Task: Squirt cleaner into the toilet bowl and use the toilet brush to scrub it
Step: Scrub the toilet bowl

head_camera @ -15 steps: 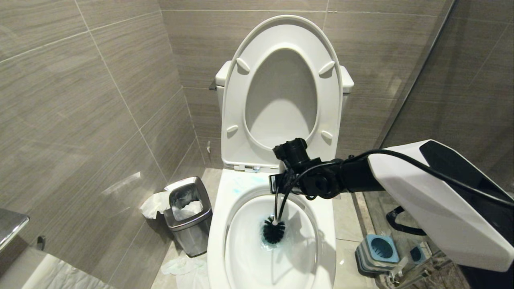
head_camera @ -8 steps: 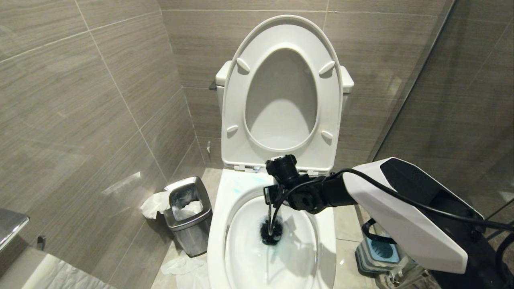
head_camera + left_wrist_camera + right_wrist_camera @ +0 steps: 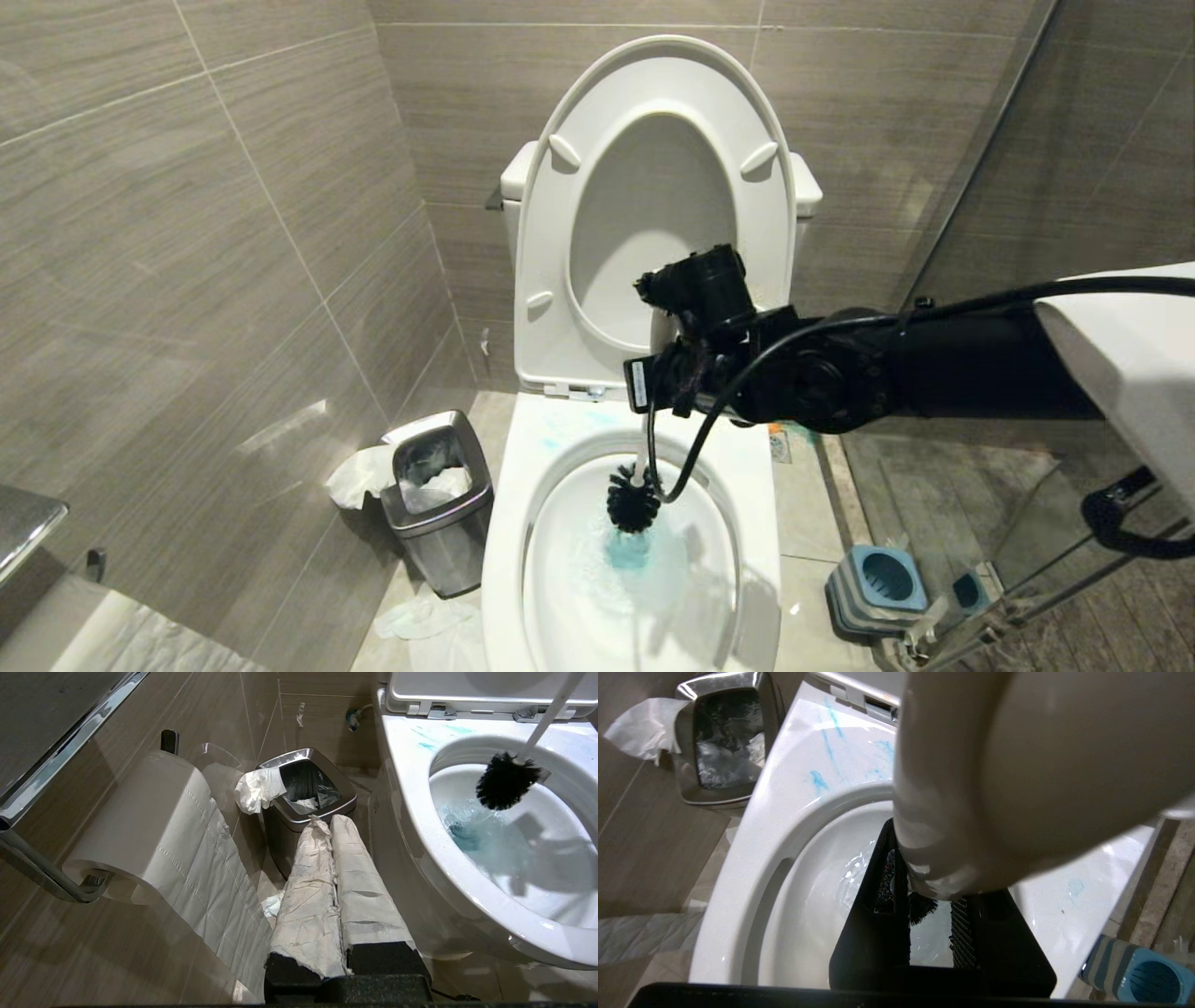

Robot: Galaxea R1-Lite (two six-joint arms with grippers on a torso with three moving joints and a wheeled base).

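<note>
Right tool (image 3: 658, 378) clamped on toilet brush (image 3: 635, 499) handle, above far rim of toilet bowl (image 3: 509, 551). Bristle head hangs just above water. Cleaner (image 3: 630, 551) already in: blue tint in water, smears on far rim. Scrubbing under way, walls left. Left tool (image 3: 334, 826) closed, parked low left.

- Walls (image 3: 233, 187): large grey-brown tiles, wood-grain streaks, pale grout lines.
- Floor (image 3: 803, 504): light tile.
- Glass partition (image 3: 980, 168) at right.
- Small steel bin (image 3: 439, 495) in the left corner, tissue (image 3: 359, 476) draped over its rim.
- Paper roll (image 3: 140, 826) on a chrome holder (image 3: 42, 872).
</note>
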